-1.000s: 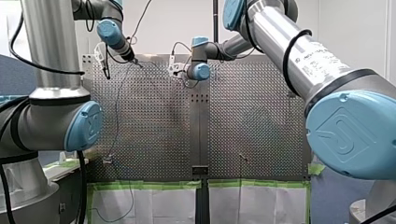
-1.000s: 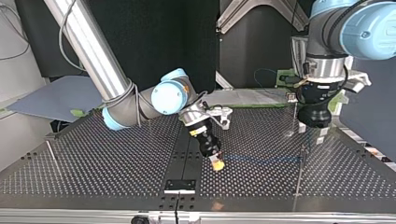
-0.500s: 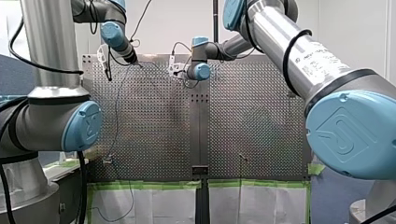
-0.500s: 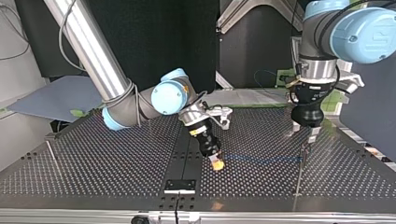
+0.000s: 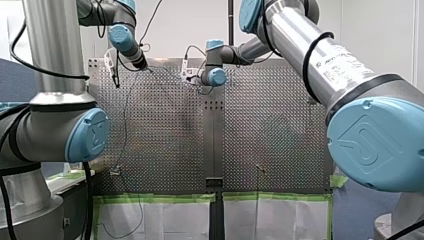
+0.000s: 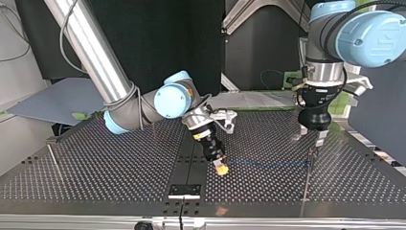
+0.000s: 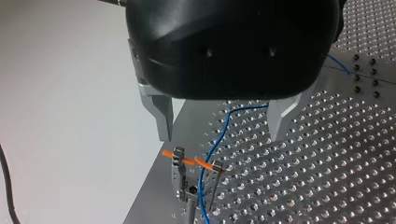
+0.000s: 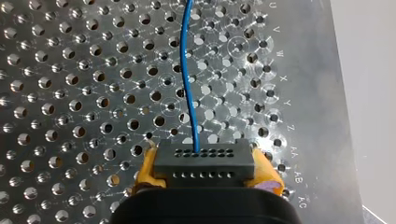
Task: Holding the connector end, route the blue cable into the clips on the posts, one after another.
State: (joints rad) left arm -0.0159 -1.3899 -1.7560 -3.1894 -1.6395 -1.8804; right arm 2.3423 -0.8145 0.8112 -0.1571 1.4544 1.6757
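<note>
Blue cable [image 8: 188, 88] leaves the connector [image 8: 204, 161] clenched in my right end effector [image 6: 220, 166]. My left end effector [image 7: 219, 133] hangs released over the clip [image 7: 179, 156]; slack may unseat the cable.

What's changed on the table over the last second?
My left gripper dropped lower toward the clip post, shifting slightly to the top view's left, open and empty. My right gripper kept hold of the connector, and the blue cable still runs from it to the post.

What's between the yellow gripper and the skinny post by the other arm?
Only the blue cable, stretched above the holey table from my right gripper to the post, in the top view.
</note>
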